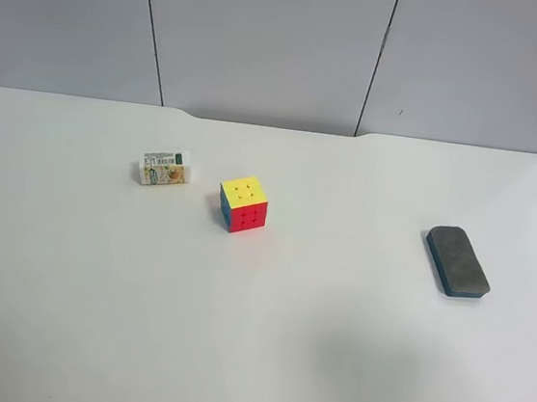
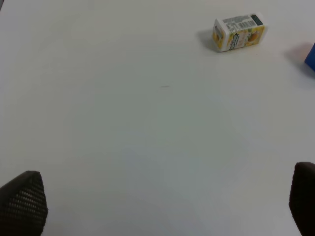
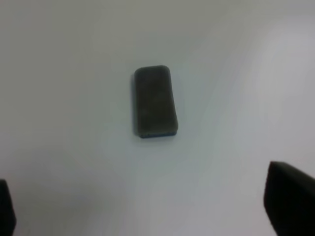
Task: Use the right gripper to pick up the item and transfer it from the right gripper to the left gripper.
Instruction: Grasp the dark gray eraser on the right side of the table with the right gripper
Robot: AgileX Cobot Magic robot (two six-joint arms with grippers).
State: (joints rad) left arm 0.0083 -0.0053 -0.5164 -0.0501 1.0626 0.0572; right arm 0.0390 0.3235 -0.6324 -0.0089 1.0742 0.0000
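The eraser (image 1: pixel 457 261) lies flat on the worktop (image 1: pixel 90 317), felt side up, toward the right of the high view and well apart from the cube (image 1: pixel 243 204) and the small packet (image 1: pixel 164 169). Nothing touches it.

The right gripper (image 3: pixel 147 206) hangs above it with its fingers (image 3: pixel 288 196) wide apart and holding nothing. The left gripper (image 2: pixel 165 201) also has its fingers (image 2: pixel 24 201) wide apart and empty.

You can expect the eraser to be light and not fragile. The felt top probably gives a little, the blue base looks stiffer, and neither should be slippery. I advise you to close on the two long sides, near one end rather than the middle, so that the other end stays free for the left fingers at the handover.

The high view shows all three things together, but no arm at all. Only the right wrist view shows the eraser lying ahead of the open fingers, with its long sides running away from them. The left wrist view shows the packet and a blue bit at the edge, probably the cube, but not the eraser.
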